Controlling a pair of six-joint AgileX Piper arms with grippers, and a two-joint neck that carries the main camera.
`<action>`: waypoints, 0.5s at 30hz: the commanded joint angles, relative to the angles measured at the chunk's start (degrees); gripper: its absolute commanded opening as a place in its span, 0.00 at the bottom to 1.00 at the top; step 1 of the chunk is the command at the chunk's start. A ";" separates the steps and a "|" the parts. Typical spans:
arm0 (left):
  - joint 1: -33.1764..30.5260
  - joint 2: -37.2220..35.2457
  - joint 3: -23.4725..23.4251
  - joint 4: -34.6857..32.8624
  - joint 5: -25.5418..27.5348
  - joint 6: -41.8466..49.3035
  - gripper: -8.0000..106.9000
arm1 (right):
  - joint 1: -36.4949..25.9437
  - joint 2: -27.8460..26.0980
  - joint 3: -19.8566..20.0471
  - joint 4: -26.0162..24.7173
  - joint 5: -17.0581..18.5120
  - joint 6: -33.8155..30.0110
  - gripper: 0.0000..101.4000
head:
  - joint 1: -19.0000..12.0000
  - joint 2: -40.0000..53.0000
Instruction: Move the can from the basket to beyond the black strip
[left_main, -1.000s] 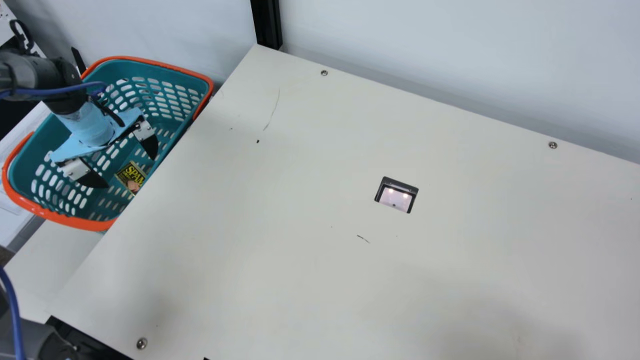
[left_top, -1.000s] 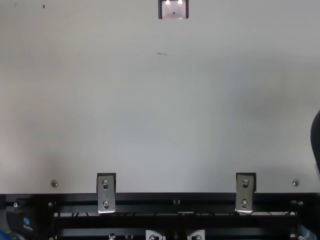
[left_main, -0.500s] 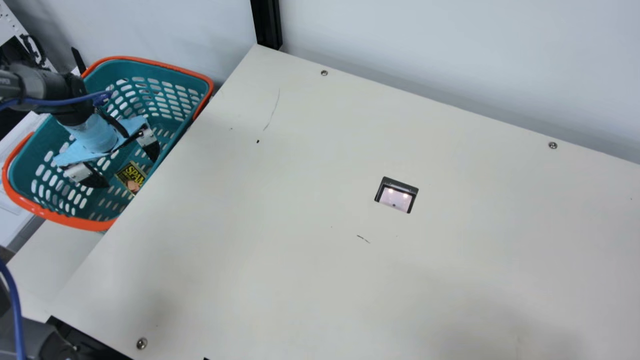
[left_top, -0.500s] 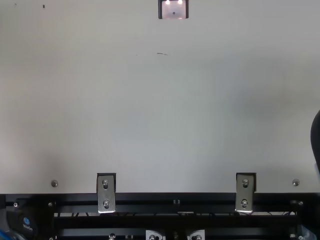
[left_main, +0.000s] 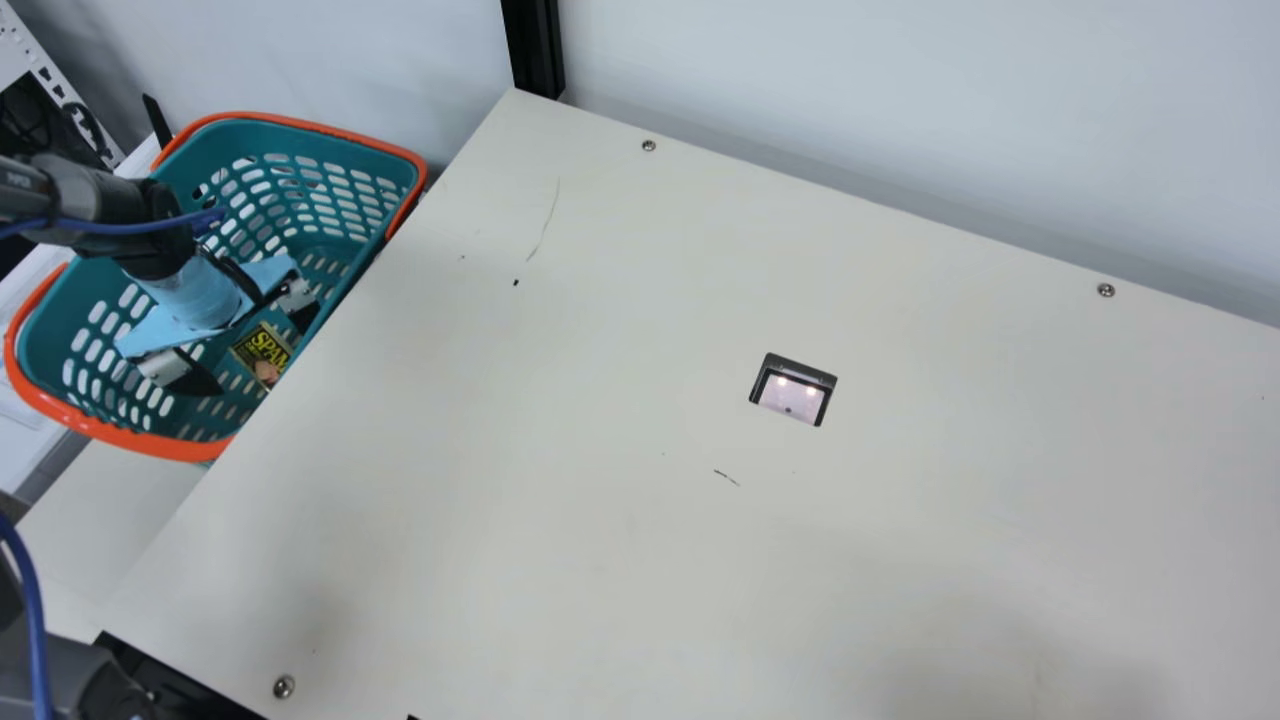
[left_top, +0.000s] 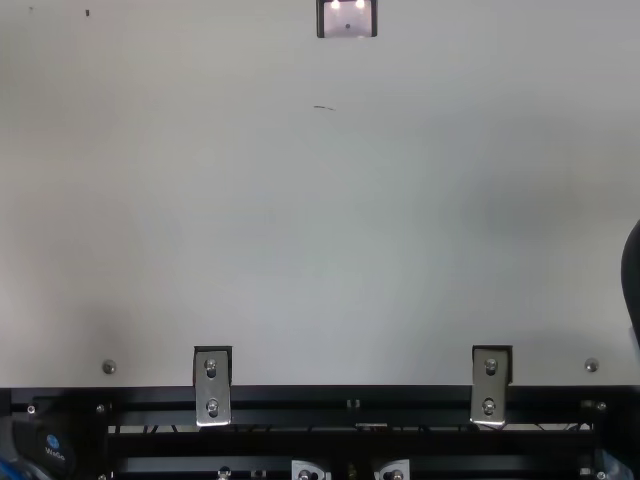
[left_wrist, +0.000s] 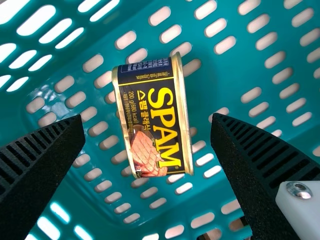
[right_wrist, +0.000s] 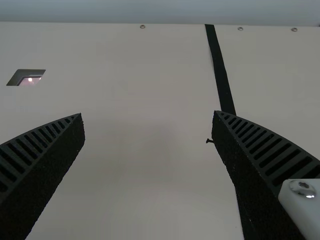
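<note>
Inside the teal basket (left_main: 100, 395), my left gripper (left_main: 262, 350) is spread open close to the can (left_main: 262, 352), which is partly cut off by the table edge. In the left wrist view the dark-and-yellow can (left_wrist: 154, 117) lies against the basket's slotted surface (left_wrist: 240, 65), and the open fingers of my left gripper (left_wrist: 147, 120) stand to either side, apart from it. My right gripper (right_wrist: 148, 115) is open over the table with nothing between its fingers; the black strip (right_wrist: 220, 70) runs along the table there, partly behind one finger.
A square cutout (left_main: 793, 390) with a shiny insert is in the cream table (left_main: 600, 300). The basket's orange rim (left_main: 180, 448) borders the table's left edge. A black post (left_main: 534, 45) stands at the far corner, before the pale wall. Metal brackets (left_top: 212, 388) sit along the near rail.
My left gripper has moved slightly down and to the right in the main view, deeper in the basket and nearer the can. The can and the basket have kept their places.
</note>
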 joint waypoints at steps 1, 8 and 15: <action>0.11 0.29 0.06 -0.04 -0.76 -0.16 0.85 | 0.00 0.00 0.00 0.00 0.00 0.00 1.00 | -1.54 0.67; 0.22 1.39 -0.07 -1.21 -2.40 0.04 0.85 | 0.00 0.00 0.00 0.00 0.00 0.00 1.00 | -1.54 0.67; 0.23 2.52 -0.63 -2.37 -2.61 -0.02 0.85 | 0.00 0.00 0.00 0.00 0.00 0.00 1.00 | -1.54 0.67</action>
